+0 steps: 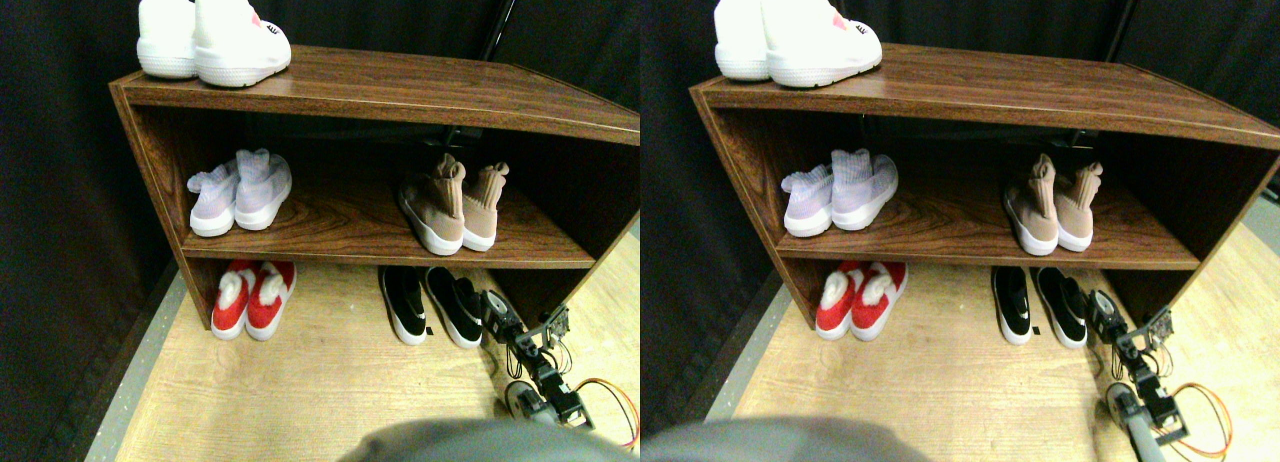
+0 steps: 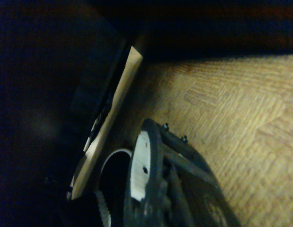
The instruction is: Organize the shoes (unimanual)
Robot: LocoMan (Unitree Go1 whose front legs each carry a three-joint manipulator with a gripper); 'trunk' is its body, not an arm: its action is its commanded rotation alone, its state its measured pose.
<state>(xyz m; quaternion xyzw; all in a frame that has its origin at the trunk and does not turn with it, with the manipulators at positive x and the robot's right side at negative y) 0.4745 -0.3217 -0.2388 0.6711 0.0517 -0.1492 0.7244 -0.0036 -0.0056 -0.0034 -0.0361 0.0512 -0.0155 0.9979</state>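
Beside gripper [image 1: 497,307], black shoes [image 1: 432,304]

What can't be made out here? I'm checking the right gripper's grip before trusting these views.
- Right gripper jaw gap: stereo view, too small, against the black slip-on.
- Contact with that shoe: wrist view, too dark.
- White shoes tops: stereo view, cut by the upper edge.

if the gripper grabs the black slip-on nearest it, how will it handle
The black slip-on looks light and soft-topped, so its upper would likely give under the right gripper. Its flat white sole should slide on the wood floor, not roll or tip.
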